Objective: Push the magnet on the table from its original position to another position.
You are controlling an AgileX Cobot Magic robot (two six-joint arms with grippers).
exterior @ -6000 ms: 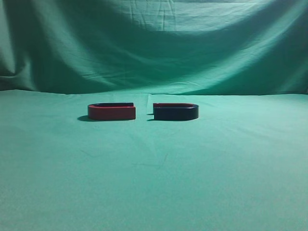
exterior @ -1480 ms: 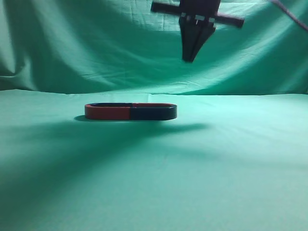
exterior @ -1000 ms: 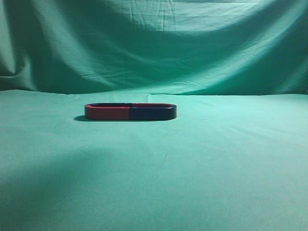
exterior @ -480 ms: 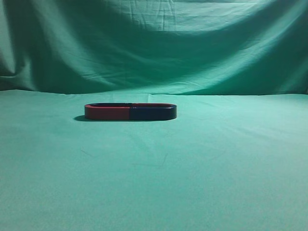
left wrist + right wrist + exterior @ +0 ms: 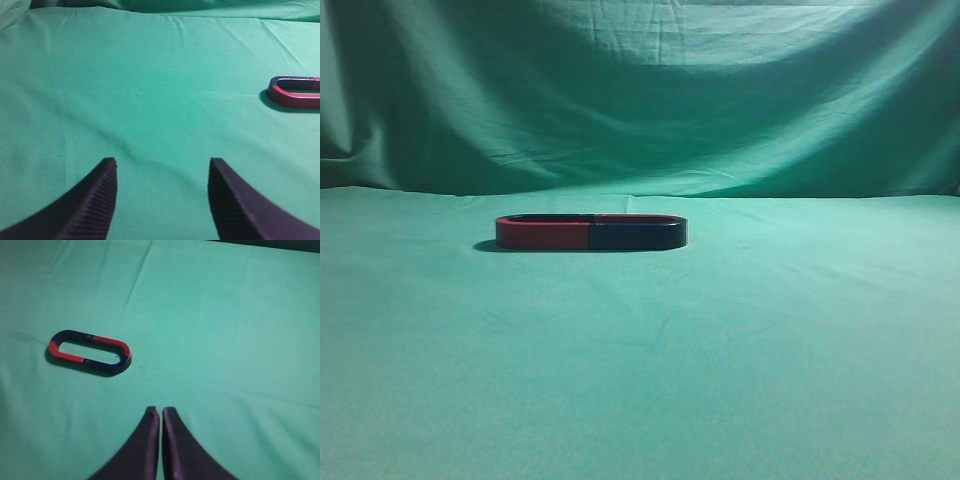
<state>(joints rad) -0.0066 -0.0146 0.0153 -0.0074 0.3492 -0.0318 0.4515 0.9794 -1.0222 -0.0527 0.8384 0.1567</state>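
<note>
Green cloth covers the flat table (image 5: 640, 380), bare up front. Farther back, the dark navy-blue U-shaped magnet (image 5: 638, 234) sits tip to tip with the red U-shaped magnet (image 5: 542, 233) — one long ring. The push looks done. The right gripper (image 5: 160, 412) is pinched closed, the left gripper (image 5: 162, 167) spread wide — both are well away. A draped green backdrop (image 5: 640, 90) hangs behind.

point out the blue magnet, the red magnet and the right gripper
blue magnet (image 5: 638, 236), exterior view, middle of its front side
red magnet (image 5: 542, 235), exterior view, middle of its front side
right gripper (image 5: 160, 413), right wrist view, between the closed fingertips
</note>
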